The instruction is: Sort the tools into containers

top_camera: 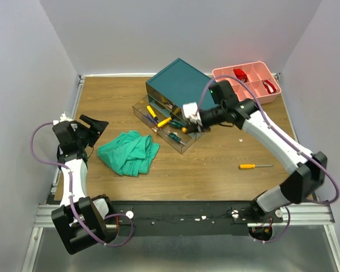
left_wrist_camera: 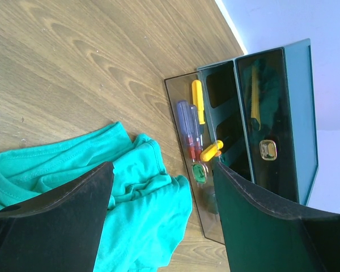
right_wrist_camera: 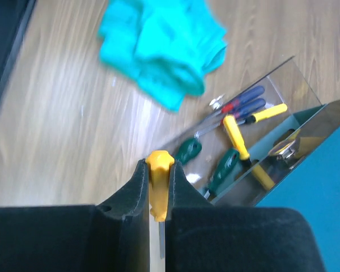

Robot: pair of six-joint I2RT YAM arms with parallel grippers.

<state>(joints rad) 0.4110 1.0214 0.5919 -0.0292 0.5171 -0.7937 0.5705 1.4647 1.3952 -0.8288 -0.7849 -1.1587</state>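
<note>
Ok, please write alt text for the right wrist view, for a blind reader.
The right gripper is shut on a yellow screwdriver, close to a clear drawer holding more screwdrivers; a green cloth lies beyond.

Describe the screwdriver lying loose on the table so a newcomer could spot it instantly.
On the wooden table, look toward the near edge, right of the green cloth, beside the right arm. A small screwdriver lies alone on bare wood, yellow-orange handle left, thin shaft pointing right. The other visible tools sit in the clear drawer, the pink bin or the right end effector.
</note>
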